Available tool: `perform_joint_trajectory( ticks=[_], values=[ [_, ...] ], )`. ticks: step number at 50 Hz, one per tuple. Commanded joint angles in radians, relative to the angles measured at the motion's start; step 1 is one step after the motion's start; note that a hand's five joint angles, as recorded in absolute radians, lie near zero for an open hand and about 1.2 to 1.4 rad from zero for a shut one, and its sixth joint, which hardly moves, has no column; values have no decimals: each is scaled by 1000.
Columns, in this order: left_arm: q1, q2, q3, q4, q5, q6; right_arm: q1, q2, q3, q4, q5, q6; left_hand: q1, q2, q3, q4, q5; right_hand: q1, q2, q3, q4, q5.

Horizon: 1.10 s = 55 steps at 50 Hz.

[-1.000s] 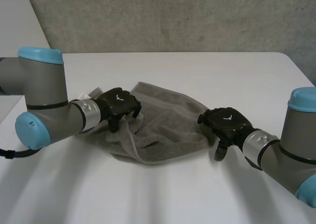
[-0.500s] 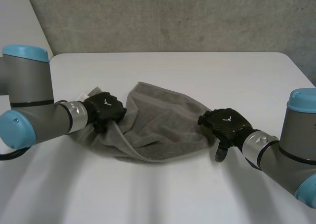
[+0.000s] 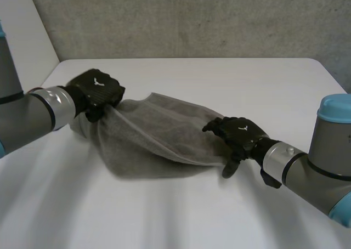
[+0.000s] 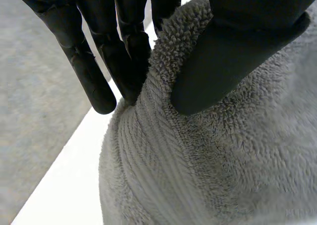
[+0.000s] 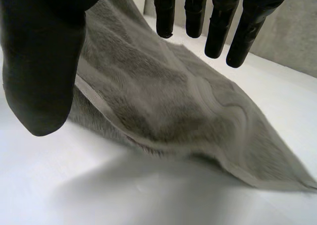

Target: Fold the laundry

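Towel (image 3: 153, 136) runs lengthwise between our hands: left hand (image 3: 97, 90) pinches one end, right hand (image 3: 241, 131) (fingers spread, gripping nothing) sits at the other.

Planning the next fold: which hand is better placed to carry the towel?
Left, probably. The left hand pinches the towel edge; the right hand is open over the other end, holding nothing.

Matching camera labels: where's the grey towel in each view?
Head view: towel mid-table, between left hand and right hand.
Left wrist view: towel pinched between thumb and fingers.
Right wrist view: towel under the hand, running past the fingers.
Shared landmark: white table beneath it.
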Motion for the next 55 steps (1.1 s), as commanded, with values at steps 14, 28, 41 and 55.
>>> perform_joint_trajectory(
  ticks=[14, 28, 41, 55],
  values=[
    [14, 163, -5, -1, -78, -341, 132, 230, -183, 9, 84, 189, 253, 184, 183, 179, 230, -10, -22, -15, -37, -9],
    [32, 177, -40, 2, -89, -370, 125, 26, -151, 10, 91, 185, 253, 184, 183, 179, 230, 1149, 1137, 1144, 1122, 1150],
    [26, 284, -94, 82, -89, -470, -69, -333, -202, 52, 50, 109, 253, 184, 183, 179, 230, 1149, 1137, 1144, 1122, 1150],
    [1, 356, -306, 309, -94, -674, -55, -297, -285, 317, 154, -392, 253, 184, 183, 179, 230, 1149, 1137, 1144, 1122, 1150]
  ],
)
